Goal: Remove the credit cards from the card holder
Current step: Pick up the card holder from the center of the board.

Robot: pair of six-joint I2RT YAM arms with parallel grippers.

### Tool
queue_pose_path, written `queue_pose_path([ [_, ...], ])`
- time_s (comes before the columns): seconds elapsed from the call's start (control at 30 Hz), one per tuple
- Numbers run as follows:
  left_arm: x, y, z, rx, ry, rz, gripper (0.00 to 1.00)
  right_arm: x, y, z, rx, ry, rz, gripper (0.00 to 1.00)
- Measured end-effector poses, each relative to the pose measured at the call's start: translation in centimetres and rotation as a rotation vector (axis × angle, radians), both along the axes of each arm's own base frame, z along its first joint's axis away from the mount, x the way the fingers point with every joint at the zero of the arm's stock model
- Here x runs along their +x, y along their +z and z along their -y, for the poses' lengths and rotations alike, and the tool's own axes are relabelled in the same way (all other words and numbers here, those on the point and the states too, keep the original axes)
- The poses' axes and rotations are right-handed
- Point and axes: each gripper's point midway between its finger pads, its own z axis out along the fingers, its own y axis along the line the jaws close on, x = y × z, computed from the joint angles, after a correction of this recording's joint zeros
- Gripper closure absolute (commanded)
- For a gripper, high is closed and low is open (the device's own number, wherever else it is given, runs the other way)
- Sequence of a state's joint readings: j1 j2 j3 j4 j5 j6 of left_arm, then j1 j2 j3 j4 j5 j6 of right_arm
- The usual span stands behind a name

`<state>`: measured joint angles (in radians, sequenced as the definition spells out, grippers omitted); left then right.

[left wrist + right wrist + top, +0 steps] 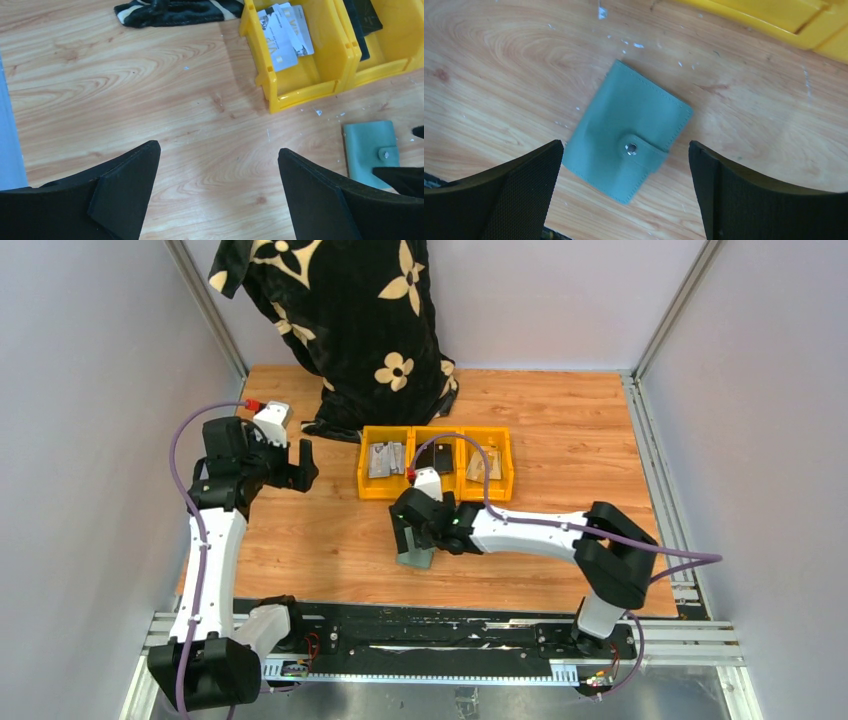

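Below the spread right gripper (624, 175), closed card holder (626, 131)

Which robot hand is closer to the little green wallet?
Right. The right gripper is directly above the card holder, jaws open on either side. The left gripper is well off to the holder's left, over the table, also open.

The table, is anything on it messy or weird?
Yes, a little. Small white flecks are scattered on the table between the card holder and the yellow bins. The card holder lies snapped shut and turned at an angle to the bins. A black flowered blanket spills onto its far edge.
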<state>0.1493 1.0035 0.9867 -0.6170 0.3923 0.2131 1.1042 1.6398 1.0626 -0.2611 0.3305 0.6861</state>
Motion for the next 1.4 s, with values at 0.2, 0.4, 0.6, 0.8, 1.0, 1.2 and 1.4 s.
queue_pose_path([
  [0.2, -0.9, 0.6, 0.6, -0.004, -0.033, 0.012, 0.00, 0.5, -1.1, -1.5, -0.054, -0.084, -0.008, 0.01],
  [0.4, -1.0, 1.4, 0.9, -0.011, -0.054, 0.028, 0.00, -0.5, -2.1, -2.0, -0.136, -0.135, -0.008, 0.01],
  [0.6, -0.7, 2.2, 1.1, -0.015, -0.065, 0.043, 0.00, -1.7, -4.6, -1.6, -0.202, -0.145, -0.034, 0.01],
  [0.8, -1.0, 2.6, 1.4, -0.028, -0.077, 0.039, 0.00, -2.2, -4.9, -0.2, -0.174, -0.168, -0.034, 0.03],
  [1.0, -1.3, 2.7, 2.0, -0.063, -0.088, 0.028, 0.00, -2.4, -5.2, 0.2, -0.128, -0.139, -0.044, 0.00],
  [1.2, -1.3, 4.0, 2.4, -0.089, -0.090, 0.044, 0.00, -2.5, -5.1, 0.1, -0.137, -0.120, -0.047, 0.01],
  [1.4, -1.2, 5.0, 2.7, -0.110, -0.097, 0.059, 0.00, -2.4, -5.2, 0.3, -0.120, -0.106, -0.052, 0.22],
])
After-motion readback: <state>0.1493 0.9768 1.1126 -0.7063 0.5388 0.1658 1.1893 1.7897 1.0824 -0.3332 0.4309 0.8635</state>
